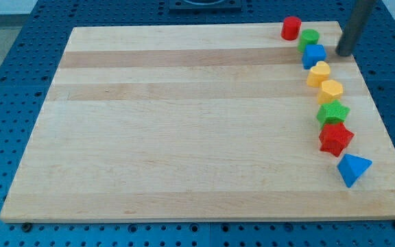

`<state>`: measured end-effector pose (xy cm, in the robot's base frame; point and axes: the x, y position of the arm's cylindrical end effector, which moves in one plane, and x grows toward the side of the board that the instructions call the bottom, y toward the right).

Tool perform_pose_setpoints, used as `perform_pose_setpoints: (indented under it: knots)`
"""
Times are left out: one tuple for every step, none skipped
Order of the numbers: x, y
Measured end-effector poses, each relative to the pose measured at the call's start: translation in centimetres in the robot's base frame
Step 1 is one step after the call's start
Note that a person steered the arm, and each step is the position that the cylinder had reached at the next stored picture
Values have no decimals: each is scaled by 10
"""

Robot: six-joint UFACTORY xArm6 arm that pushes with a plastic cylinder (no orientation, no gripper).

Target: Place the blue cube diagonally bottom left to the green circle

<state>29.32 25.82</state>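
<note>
My tip (345, 53), a bare rod tool with no jaws to part or clamp, stands at the blue cube's (314, 55) three o'clock, positioned for pushing it; the cube touches the green circle (308, 40) at its five o'clock on the desk (184, 123).

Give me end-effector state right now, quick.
No gripper: my tip is a bare rod, holding nothing.
It sits to the view's right of the blue cube, with a small gap, just below the green circle.

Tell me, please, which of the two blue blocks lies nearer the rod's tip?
The blue cube, just left of my tip; the blue triangular block sits far below.
</note>
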Motion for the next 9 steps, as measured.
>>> perform_pose_setpoints:
  knots:
    - [10,-24]
    - [11,-41]
    - [16,-82]
    - [38,-128]
    - [72,-167]
    - [95,-192]
    - [107,-224]
    - [103,-208]
    - [73,-132]
